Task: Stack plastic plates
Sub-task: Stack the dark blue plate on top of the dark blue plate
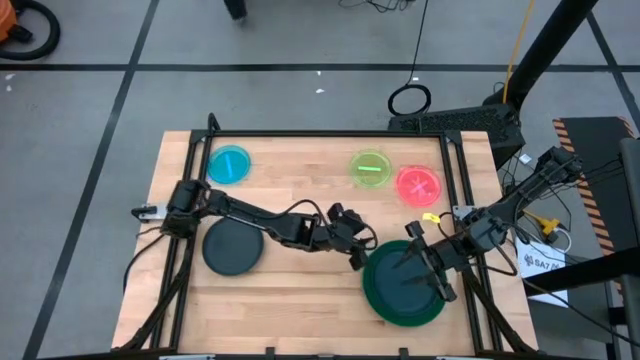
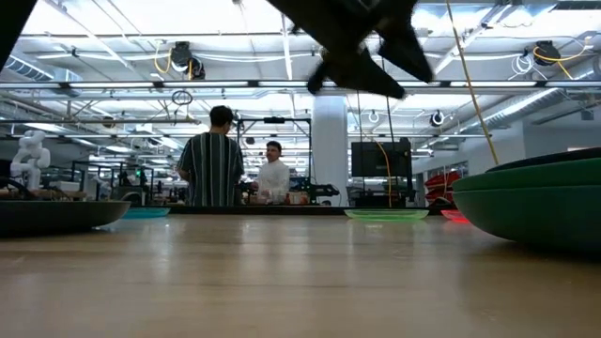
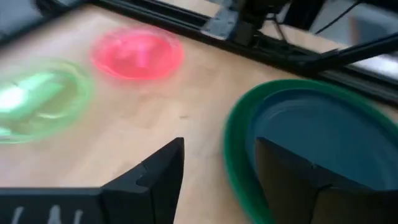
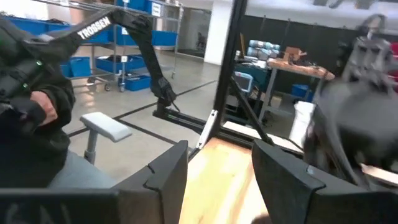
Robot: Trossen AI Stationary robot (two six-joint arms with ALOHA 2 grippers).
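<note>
A large green plate [image 1: 392, 300] near the table's near right corner holds a dark navy plate [image 1: 410, 283]; it also shows in the left wrist view [image 3: 239, 155]. Another dark plate [image 1: 233, 247] lies flat on the left. Three small translucent plates lie flat along the far side: blue [image 1: 229, 164], lime green [image 1: 370, 167], pink [image 1: 418, 184]. My left gripper [image 1: 358, 250] [image 3: 217, 168] is open, just left of the green plate's rim. My right gripper [image 1: 412, 262] [image 4: 219, 168] is open above the stack, looking level across the table.
Black frame rails [image 1: 330, 135] run along the table's far and side edges. Bare wood [image 1: 300, 300] lies between the two dark plates. Two people [image 2: 239, 169] stand in the room far beyond the table. A person's sleeve [image 4: 31, 106] shows in the right wrist view.
</note>
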